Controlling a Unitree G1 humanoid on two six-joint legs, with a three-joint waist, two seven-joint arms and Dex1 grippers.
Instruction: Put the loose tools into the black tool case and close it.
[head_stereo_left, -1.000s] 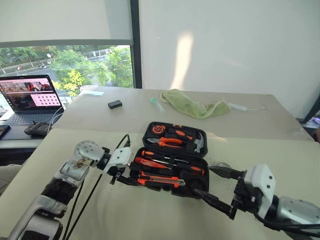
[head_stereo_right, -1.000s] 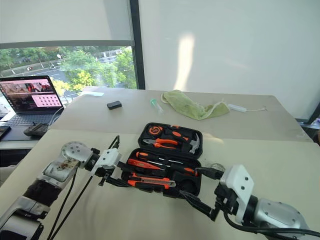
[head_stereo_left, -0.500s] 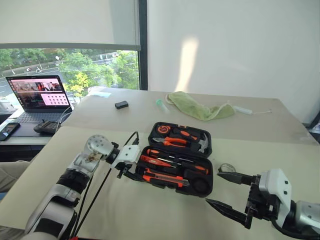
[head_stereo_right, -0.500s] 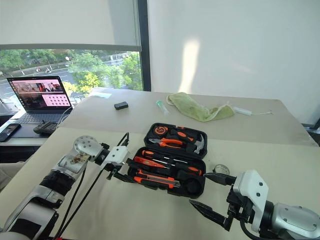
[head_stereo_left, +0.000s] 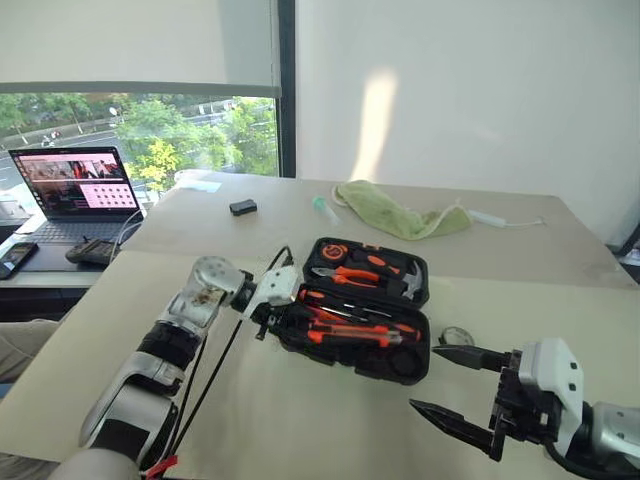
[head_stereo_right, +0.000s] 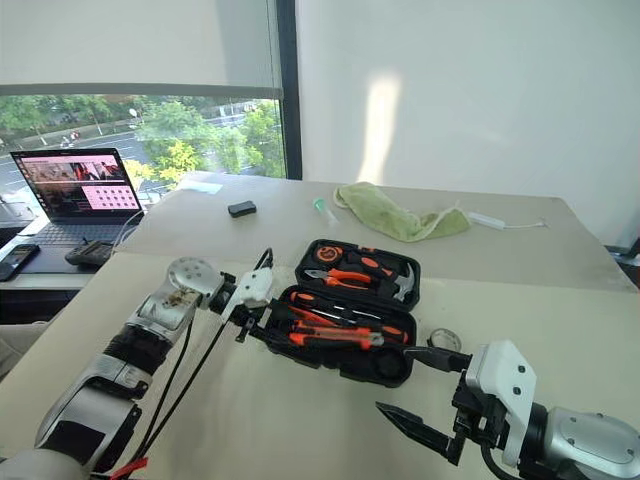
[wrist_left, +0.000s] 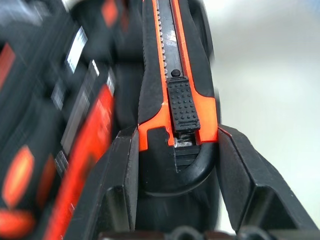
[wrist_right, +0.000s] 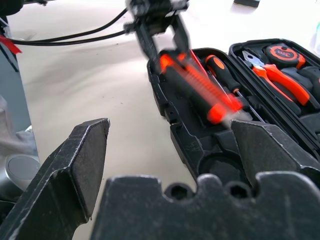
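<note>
The black tool case lay open on the table, its lid toward the window. The left gripper was pinching the butt end of the utility knife, holding it over the case's near half, beside the screwdrivers seated in their slots. The right gripper hovered near the case's right corner, fingers spread wide, holding nothing. A small tape roll lay just beside it on the table.
</note>
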